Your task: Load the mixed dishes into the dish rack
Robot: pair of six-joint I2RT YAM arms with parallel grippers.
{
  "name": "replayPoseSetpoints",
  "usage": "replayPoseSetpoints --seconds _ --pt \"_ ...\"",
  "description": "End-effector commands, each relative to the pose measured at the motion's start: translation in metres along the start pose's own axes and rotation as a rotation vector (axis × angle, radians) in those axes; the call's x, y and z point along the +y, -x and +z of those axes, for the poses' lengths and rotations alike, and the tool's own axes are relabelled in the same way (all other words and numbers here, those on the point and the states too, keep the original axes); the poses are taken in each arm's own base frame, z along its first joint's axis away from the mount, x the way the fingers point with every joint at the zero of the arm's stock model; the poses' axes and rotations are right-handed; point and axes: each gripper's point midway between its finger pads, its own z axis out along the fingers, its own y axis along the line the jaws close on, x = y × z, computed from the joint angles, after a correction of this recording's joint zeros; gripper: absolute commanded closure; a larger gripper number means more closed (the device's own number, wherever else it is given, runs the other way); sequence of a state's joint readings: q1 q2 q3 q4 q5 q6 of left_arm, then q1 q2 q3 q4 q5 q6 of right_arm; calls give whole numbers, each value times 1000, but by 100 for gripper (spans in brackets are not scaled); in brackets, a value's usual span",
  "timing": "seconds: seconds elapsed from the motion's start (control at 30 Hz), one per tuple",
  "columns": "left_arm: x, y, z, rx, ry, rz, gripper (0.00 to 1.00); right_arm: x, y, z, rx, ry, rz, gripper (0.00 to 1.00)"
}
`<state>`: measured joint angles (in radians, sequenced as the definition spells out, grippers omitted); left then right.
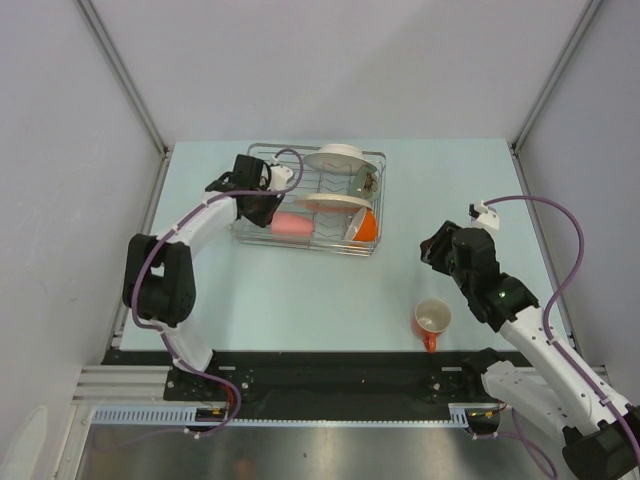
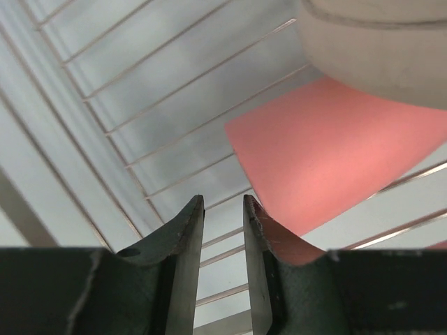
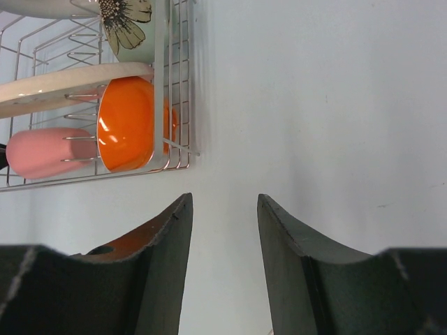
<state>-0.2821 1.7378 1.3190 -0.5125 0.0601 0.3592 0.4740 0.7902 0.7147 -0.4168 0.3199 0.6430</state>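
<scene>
- We see the dish rack standing on the far half of the pale blue table, a shallow basket of thin silver wire with upright prongs.
- The white ruffled-rim plate stands on edge at the far side of the rack.
- The cream plate stands on edge nearer the middle. From these angles we cannot make out any pattern on it.
- Between the two plates sits a pale green piece painted with a dark-outlined flower. We cannot tell its shape.
- The orange bowl is propped on edge in the rack's near right corner, glossy, with its hollow facing away from the right arm.
- The pink handleless cup lies on its side along the rack's near edge, left of the orange bowl.
- The orange mug stands upright on the table outside the rack, near the front edge. It is white inside and its handle points toward the arms.
- The left gripper hangs over the rack's left end, its fingers a narrow gap apart and holding nothing. The pink cup is just ahead and to its right.
- The right gripper is over bare table to the right of the rack. Its fingers are parted and empty.
</scene>
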Motion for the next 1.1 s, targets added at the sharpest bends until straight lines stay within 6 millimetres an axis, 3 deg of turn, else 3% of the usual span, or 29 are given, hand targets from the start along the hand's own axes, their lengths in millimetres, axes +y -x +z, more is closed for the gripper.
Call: replayPoseSetpoints --seconds 0.0,0.23,0.27,0.37,0.57,0.73,1.07 --pt "-20 18 -7 -59 -163 -30 66 8 18 -8 -45 19 5 53" --pt "-1 26 -28 -97 -235 -39 65 7 16 -7 -39 15 3 52" --pt "13 26 -32 -111 -226 -66 63 7 16 -7 -40 14 3 52" --pt "23 27 -46 -160 -321 -156 58 8 15 -7 -39 14 0 51" --pt "-11 2 -41 -123 -544 -260 55 11 14 -4 -32 19 0 51" --pt "-34 1 -39 -153 -676 -308 53 12 14 -5 -33 12 -9 49" --pt "-36 2 -20 -184 -708 -326 50 19 14 -4 -27 17 -15 44"
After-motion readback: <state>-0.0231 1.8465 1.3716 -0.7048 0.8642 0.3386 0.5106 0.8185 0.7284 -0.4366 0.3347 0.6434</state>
